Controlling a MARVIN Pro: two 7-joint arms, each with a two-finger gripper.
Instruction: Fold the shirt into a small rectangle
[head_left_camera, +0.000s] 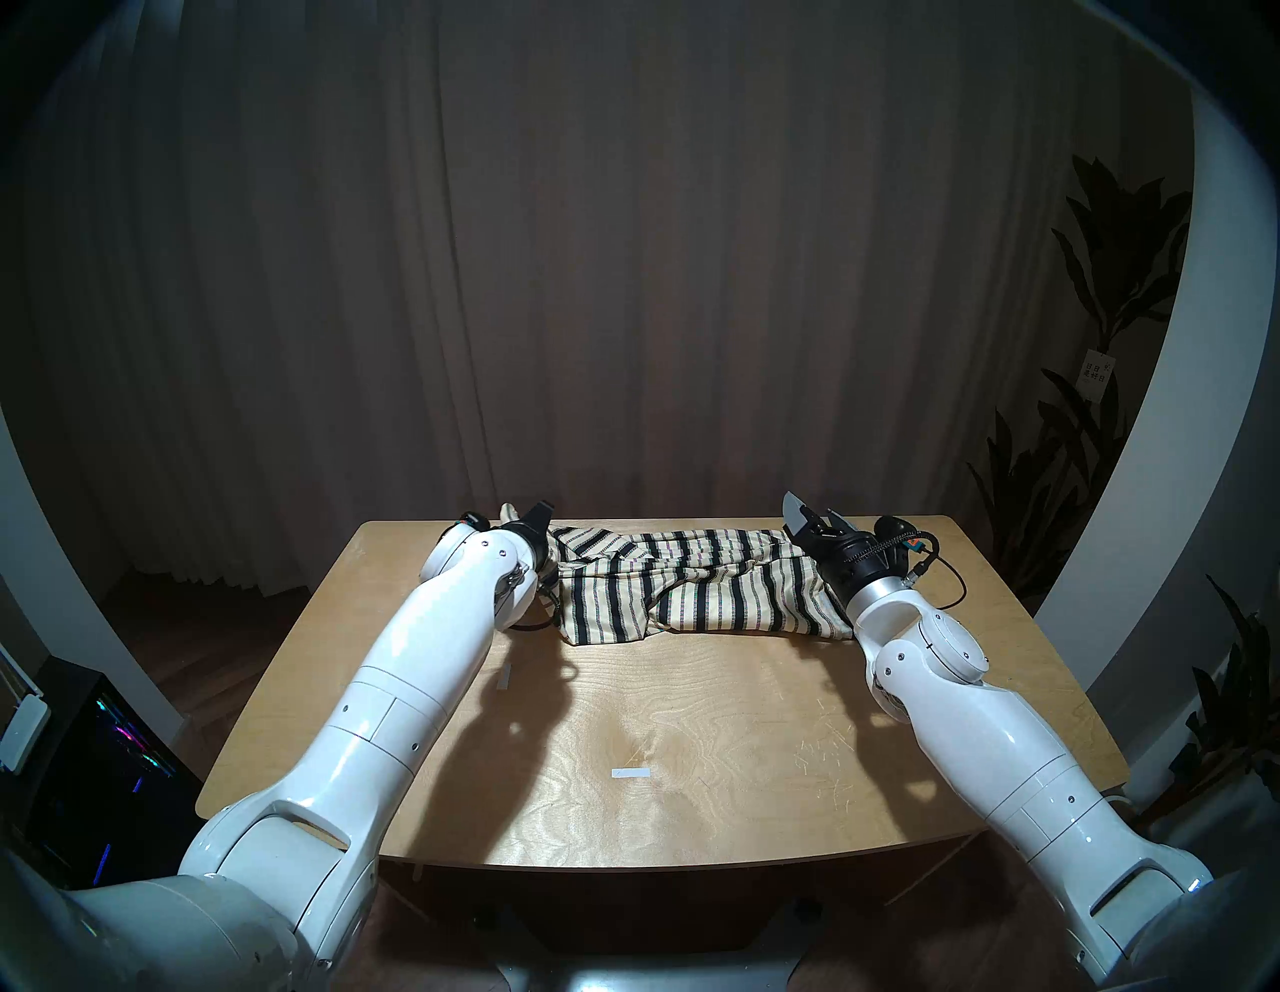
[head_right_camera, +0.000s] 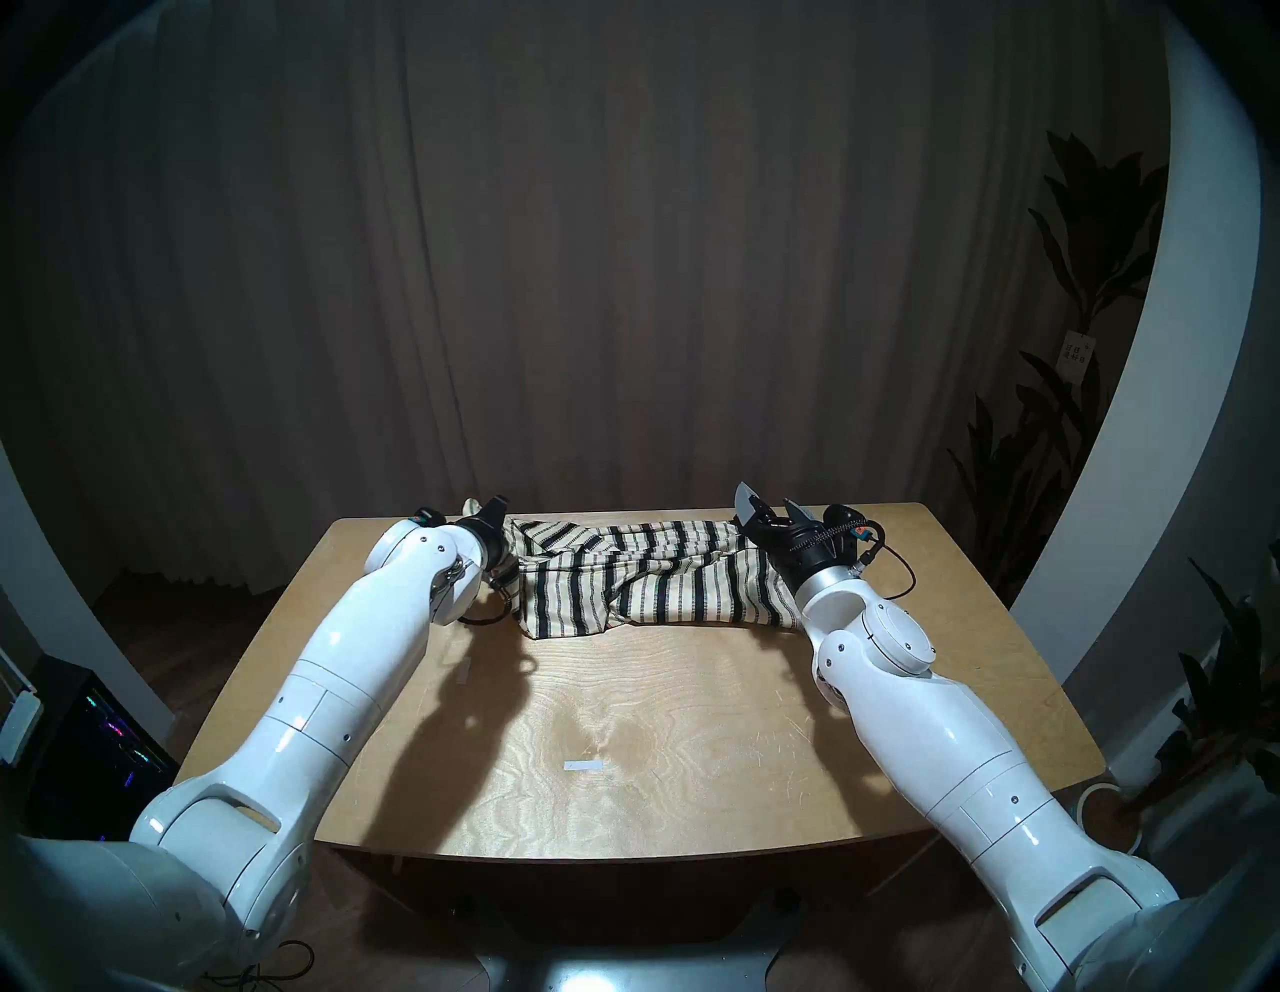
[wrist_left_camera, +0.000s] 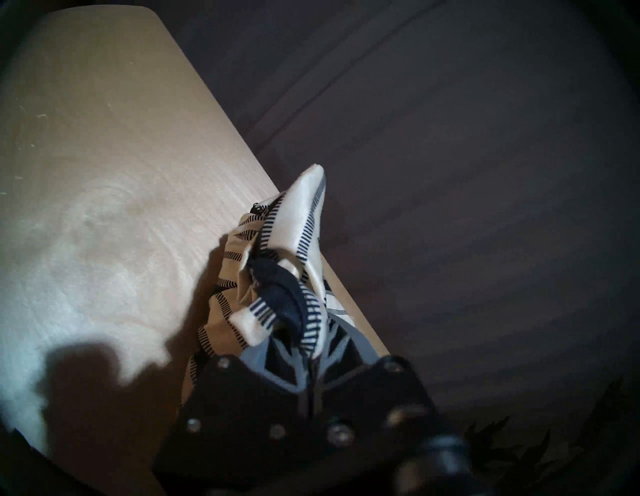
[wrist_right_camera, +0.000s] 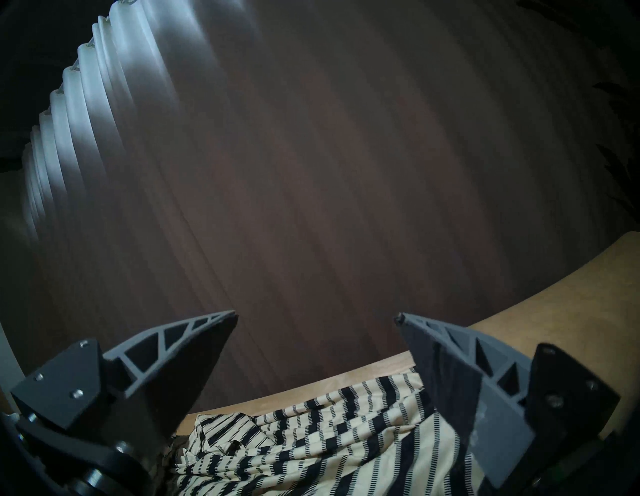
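The cream shirt (head_left_camera: 692, 585) with black stripes lies bunched across the far part of the wooden table (head_left_camera: 658, 727). At its far left corner my left gripper (head_left_camera: 537, 516) is shut on a pinch of the shirt (wrist_left_camera: 298, 242); a pale tip of cloth (head_right_camera: 473, 503) sticks up past the fingers. My right gripper (head_left_camera: 814, 516) hovers open above the shirt's far right end (wrist_right_camera: 311, 440), its fingers (wrist_right_camera: 194, 350) wide apart with nothing between them. The same shirt (head_right_camera: 651, 578) shows in the other head view, with the right gripper (head_right_camera: 769, 509) at its right end.
The table's far edge (wrist_left_camera: 242, 145) runs just beyond both grippers, with a dark curtain (head_left_camera: 623, 242) behind. Two small white tape marks (head_left_camera: 630, 772) sit on the near tabletop. Plants (head_left_camera: 1101, 346) stand at the right, and a lit computer case (head_left_camera: 104, 762) at the lower left.
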